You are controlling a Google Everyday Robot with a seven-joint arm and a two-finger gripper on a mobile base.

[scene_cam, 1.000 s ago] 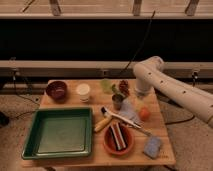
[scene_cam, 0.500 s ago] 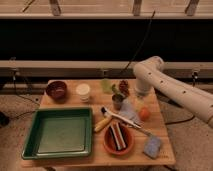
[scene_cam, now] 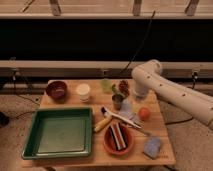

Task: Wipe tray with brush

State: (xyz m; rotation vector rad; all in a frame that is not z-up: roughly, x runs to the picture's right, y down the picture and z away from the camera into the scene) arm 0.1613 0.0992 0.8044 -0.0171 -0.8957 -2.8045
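Camera view, one frame logged. Tray [scene_cam: 60,111] sits at the front left of the table [scene_cam: 165,156], long side toward me, its green floor in full view. Brush [scene_cam: 123,119] lies on the table right of the tray, not in it: dark head nearest the tray's far right corner, pale handle slanting right and forward past the far rim of the orange bowl [scene_cam: 108,144]; I cannot tell whether it touches that rim. Yellow thing [scene_cam: 102,124] lies just beside the brush head, between tray and orange bowl. Orange bowl holds a block striped dark and pale. Red bowl [scene_cam: 56,90] at the back left; contents not readable. White cup [scene_cam: 83,92] right of it; I cannot see inside. Pot [scene_cam: 118,102] near the table's middle, something green rising from it. Sponge [scene_cam: 152,146] front right, ball [scene_cam: 144,113] behind it. Arm [scene_cam: 175,95] enters from the right; gripper [scene_cam: 140,95] hangs over the back right of the table, claw wide, holding nothing, well apart from the brush.
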